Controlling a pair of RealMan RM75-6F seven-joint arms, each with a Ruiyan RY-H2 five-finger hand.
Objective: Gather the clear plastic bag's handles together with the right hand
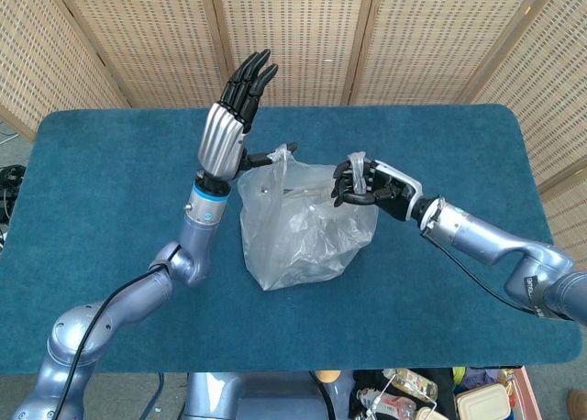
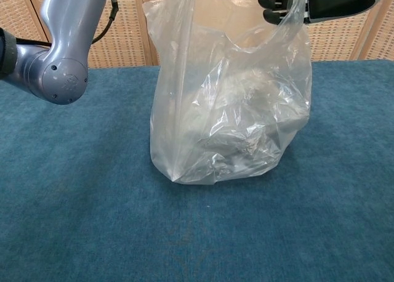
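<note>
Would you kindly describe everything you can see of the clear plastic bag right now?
The clear plastic bag is thin, crinkled, see-through film, standing upright near the middle of the blue table, its base resting on the cloth. Its mouth is stretched open between two handles. The right hand grips one handle, which loops over its fingers. The left hand holds the other handle hooked over its thumb, its other fingers extended upward. What lies inside cannot be made out.
</note>
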